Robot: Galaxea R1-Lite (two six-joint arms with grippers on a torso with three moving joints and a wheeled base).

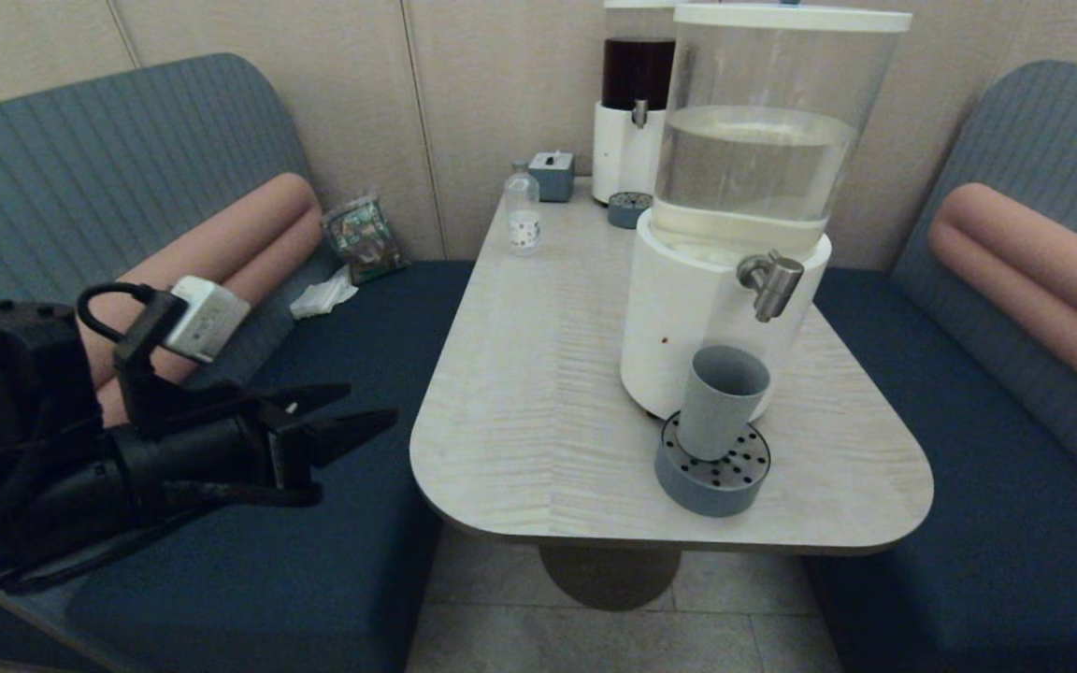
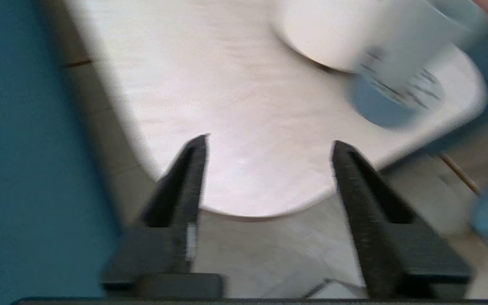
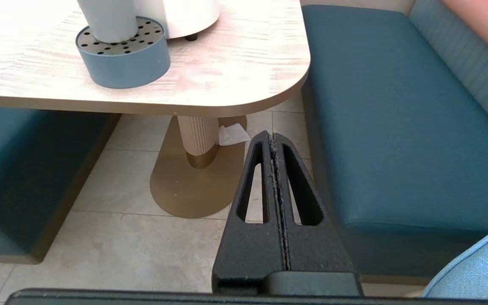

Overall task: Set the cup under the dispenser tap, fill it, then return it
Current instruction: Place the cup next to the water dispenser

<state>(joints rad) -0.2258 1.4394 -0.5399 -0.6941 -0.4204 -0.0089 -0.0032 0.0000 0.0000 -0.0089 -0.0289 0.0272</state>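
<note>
The cup stands upright on the tray, just under the tap. The left gripper, fingers spread, hangs off the bench, cup ahead to its right. The right gripper, fingers pressed together, is parked low.

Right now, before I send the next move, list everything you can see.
cup: 1, grey-blue, on the tray, under the tap
tap: 1, steel, on the clear dispenser
tray: 1, grey-blue, table front
clear dispenser: 1, white base, table right
dark dispenser: 1, white base, table back
small tray: 1, grey-blue, before the dark dispenser
bottle: 1, clear, table back left
box: 1, grey, beside the bottle
table: 1, pale wood
left hand: open, left of the table
right hand: shut, low beside the table
</note>
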